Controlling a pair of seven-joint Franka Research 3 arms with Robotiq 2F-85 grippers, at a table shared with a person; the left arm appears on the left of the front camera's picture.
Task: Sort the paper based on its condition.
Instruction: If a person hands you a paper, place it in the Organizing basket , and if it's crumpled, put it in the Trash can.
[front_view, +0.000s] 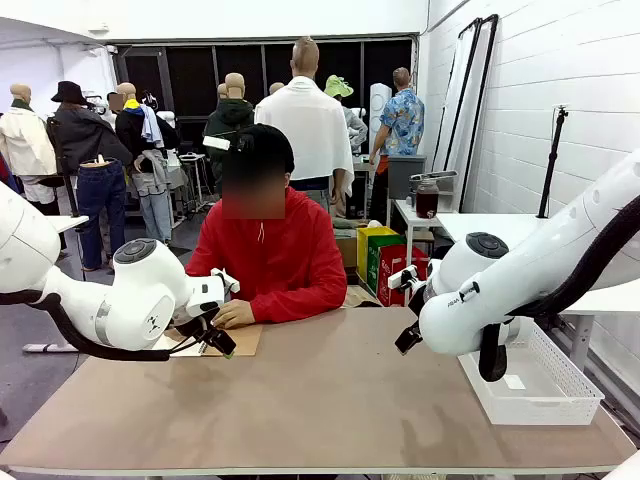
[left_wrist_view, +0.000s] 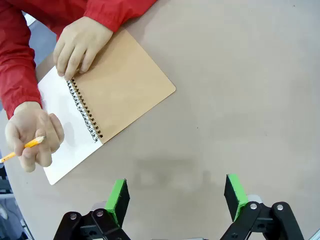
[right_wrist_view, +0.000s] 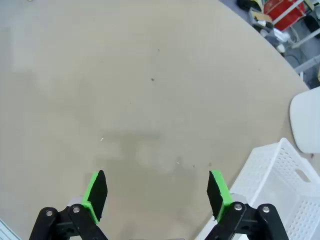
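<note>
No loose paper is in view. A spiral notebook (left_wrist_view: 120, 85) with a brown cover lies open on the table, its white page (left_wrist_view: 65, 130) still bound in. One of the person's hands (left_wrist_view: 80, 45) rests on the notebook's top edge. The other hand (left_wrist_view: 32, 135) holds an orange pencil (left_wrist_view: 22, 147) over the page. My left gripper (left_wrist_view: 175, 197) hovers open above bare tabletop beside the notebook, also seen low at the table's left (front_view: 218, 340). My right gripper (right_wrist_view: 157, 192) stands open over bare table, with nothing between its fingers.
A white mesh basket (front_view: 530, 375) stands at the table's right edge, right beside my right gripper's fingers (right_wrist_view: 280, 190). The person in a red jacket (front_view: 270, 255) sits at the far side. The brown tabletop (front_view: 320, 400) stretches between the arms.
</note>
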